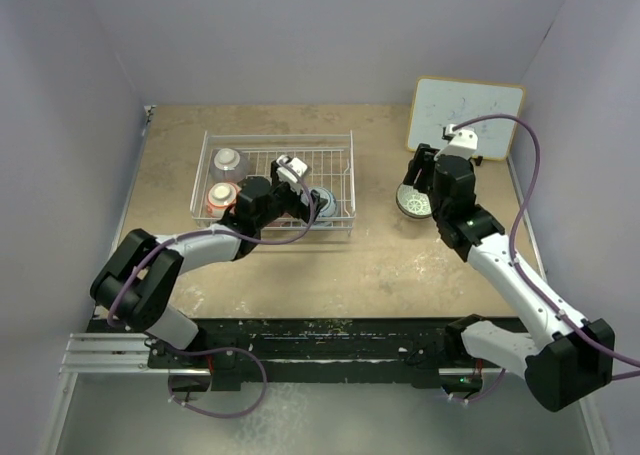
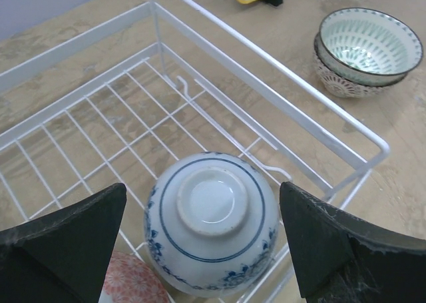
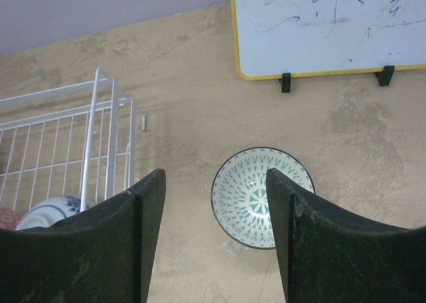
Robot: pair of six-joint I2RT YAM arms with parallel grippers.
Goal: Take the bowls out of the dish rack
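Note:
The white wire dish rack (image 1: 340, 160) sits left of centre on the table. A blue-and-white bowl (image 2: 212, 230) lies upside down in its near right corner, between the fingers of my open left gripper (image 2: 203, 190), which do not touch it. Beside it is an orange-patterned bowl (image 2: 130, 283). From above, a grey bowl (image 1: 228, 160) and an orange bowl (image 1: 220, 197) stand at the rack's left end. My right gripper (image 3: 214, 173) hangs open and holds nothing, above a green-patterned bowl (image 3: 256, 196) stacked on another bowl (image 2: 346, 83) on the table.
A whiteboard with a yellow frame (image 3: 333, 23) leans against the back right wall, just behind the stacked bowls (image 1: 412, 203). The rack's right wall (image 2: 279, 90) rises between the left gripper and the stack. Purple cables trail from both arms.

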